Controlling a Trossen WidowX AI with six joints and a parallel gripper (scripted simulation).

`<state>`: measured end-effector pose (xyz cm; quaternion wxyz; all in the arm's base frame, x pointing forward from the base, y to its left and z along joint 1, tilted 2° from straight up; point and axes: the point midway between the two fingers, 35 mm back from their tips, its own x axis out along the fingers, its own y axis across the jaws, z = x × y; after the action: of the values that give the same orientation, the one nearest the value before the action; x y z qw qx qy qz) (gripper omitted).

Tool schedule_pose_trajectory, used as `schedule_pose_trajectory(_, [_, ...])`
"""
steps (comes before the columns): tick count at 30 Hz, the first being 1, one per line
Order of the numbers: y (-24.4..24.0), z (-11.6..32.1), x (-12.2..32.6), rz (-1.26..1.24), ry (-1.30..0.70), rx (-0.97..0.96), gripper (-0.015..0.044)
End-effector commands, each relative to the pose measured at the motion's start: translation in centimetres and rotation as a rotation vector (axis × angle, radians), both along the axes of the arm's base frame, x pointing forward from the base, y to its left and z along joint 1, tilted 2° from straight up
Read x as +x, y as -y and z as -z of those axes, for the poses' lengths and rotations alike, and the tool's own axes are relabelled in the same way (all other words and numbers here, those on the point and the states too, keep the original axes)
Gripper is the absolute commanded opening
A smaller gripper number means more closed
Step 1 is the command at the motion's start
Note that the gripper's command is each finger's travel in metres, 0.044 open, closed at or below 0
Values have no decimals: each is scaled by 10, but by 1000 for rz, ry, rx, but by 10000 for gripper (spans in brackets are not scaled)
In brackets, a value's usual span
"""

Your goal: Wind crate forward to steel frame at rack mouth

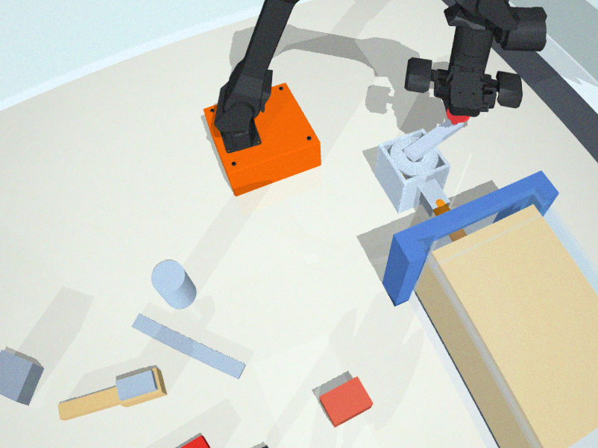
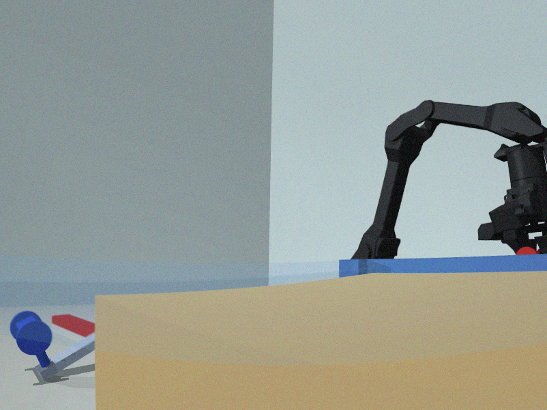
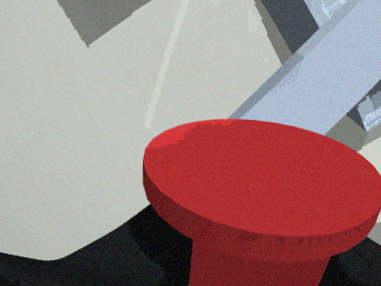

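Note:
My gripper [image 1: 459,115] [image 2: 530,247] is shut on the red knob [image 3: 262,176] of the winch handle. The handle's grey arm [image 1: 435,139] [image 3: 310,81] runs from the knob to the top of the pale winch [image 1: 390,179], pointing away from the blue frame [image 1: 473,207] [image 2: 433,265]. The key end is hidden. An orange strap [image 1: 457,233] runs from the winch under the frame's top bar to the tan crate [image 1: 523,294] [image 2: 273,328]. The crate looks flat, with a narrow gap visible between its front top edge and the frame's bar. Its underside is hidden.
The orange arm base [image 1: 277,139] stands left of the winch. A pale cylinder [image 1: 168,277], a grey bar [image 1: 189,346], a wooden tool [image 1: 89,402], a grey block [image 1: 17,376] and a red block [image 1: 346,401] lie farther off. A blue-knobbed tool [image 2: 34,337] lies beside the crate.

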<state>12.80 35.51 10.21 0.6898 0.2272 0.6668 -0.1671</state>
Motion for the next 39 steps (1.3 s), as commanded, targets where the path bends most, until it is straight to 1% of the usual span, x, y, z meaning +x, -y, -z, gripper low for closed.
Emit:
schedule_pose_trajectory(1, [6, 1, -17, -10, -28, -10, 0])
schedule_pose_trajectory(39, [50, 6, -57, -10, -32, -14, 0])
